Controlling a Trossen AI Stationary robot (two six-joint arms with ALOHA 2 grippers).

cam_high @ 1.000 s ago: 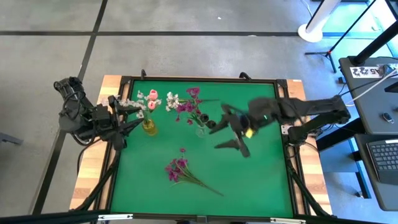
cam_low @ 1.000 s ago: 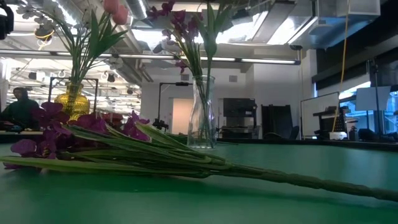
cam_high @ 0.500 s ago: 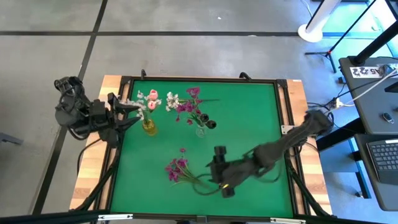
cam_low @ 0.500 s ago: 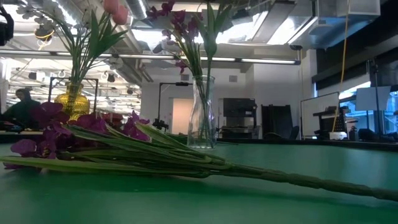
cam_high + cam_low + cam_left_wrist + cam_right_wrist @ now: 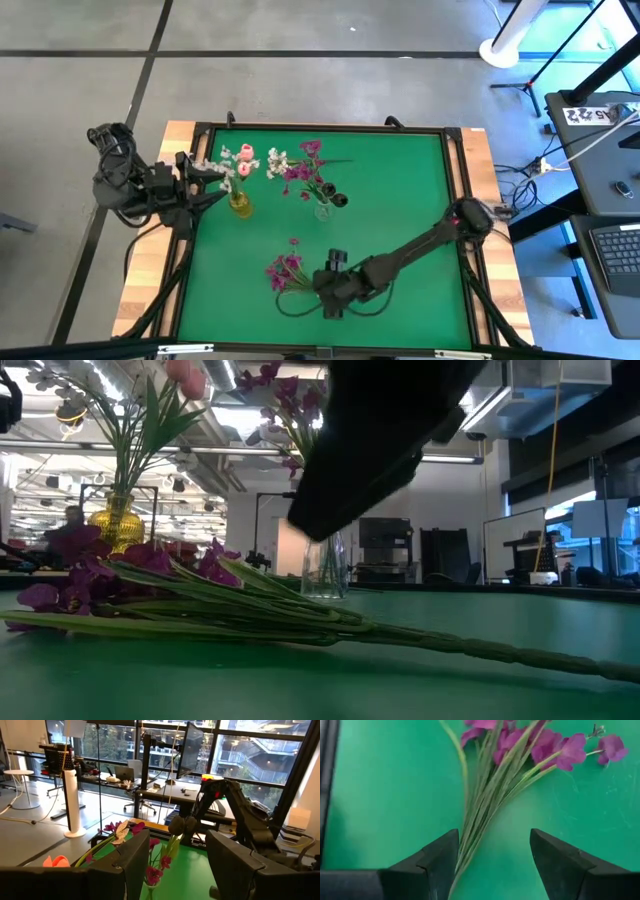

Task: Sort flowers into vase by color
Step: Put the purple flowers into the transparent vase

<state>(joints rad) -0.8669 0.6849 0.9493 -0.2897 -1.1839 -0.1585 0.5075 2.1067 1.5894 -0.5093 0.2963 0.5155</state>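
A bunch of magenta flowers (image 5: pixel 285 272) lies flat on the green table, its long green stems (image 5: pixel 479 815) trailing toward the near right. My right gripper (image 5: pixel 330 290) hovers open above those stems, and in the right wrist view the right gripper (image 5: pixel 492 857) has one finger on either side of them without touching. White and pink flowers stand in a yellow vase (image 5: pixel 240 204). More magenta flowers stand in a clear vase (image 5: pixel 323 209). My left gripper (image 5: pixel 208 182) waits open at the table's left edge beside the yellow vase.
The yellow vase (image 5: pixel 115 520) and the clear vase (image 5: pixel 325 560) stand side by side in the far half of the table. The table has a raised dark rim (image 5: pixel 455 200). Bare green mat lies to the right of the bunch and along the near edge.
My right arm has swung from beside the clear vase toward the table's near edge and leftward, and come down over the stems of the lying magenta bunch. The bunch and both vases have stayed in place.
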